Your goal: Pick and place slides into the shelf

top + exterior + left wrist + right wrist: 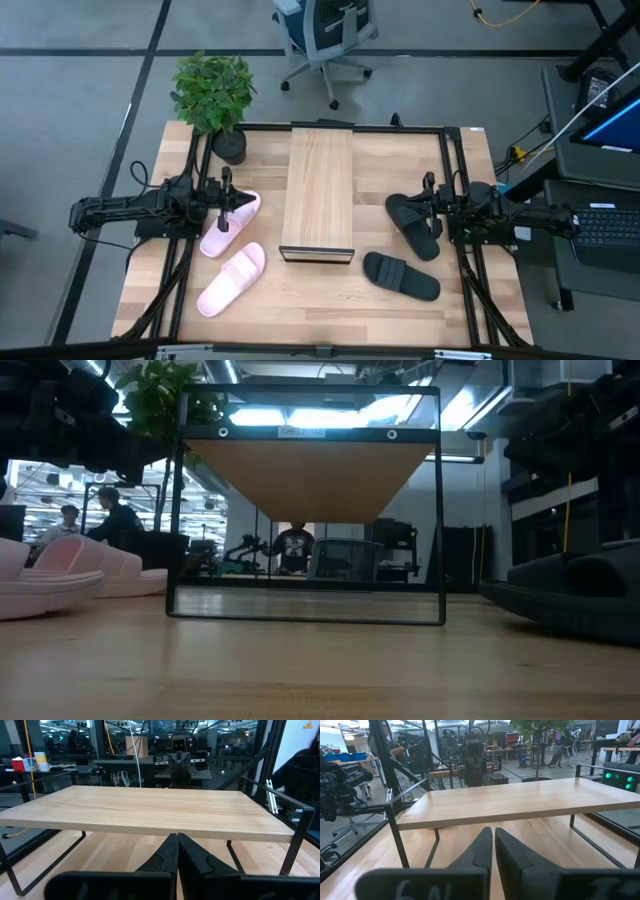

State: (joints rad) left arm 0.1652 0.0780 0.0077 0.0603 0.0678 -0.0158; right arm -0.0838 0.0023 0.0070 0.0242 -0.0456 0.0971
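Shut left jaws [177, 851], overhead 4 slides [231, 279]

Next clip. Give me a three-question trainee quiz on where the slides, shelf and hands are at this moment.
1. True or false: a slide already lies on the shelf.
2. Which pair lies on the left hand's side? A) black slides B) pink slides C) one of each
3. Fill in: the right hand is over a ____ slide.

Key: 1. False, the plank top is bare. 2. B; the black slides lie on the right. 3. Black. Both hands are shut, holding nothing.
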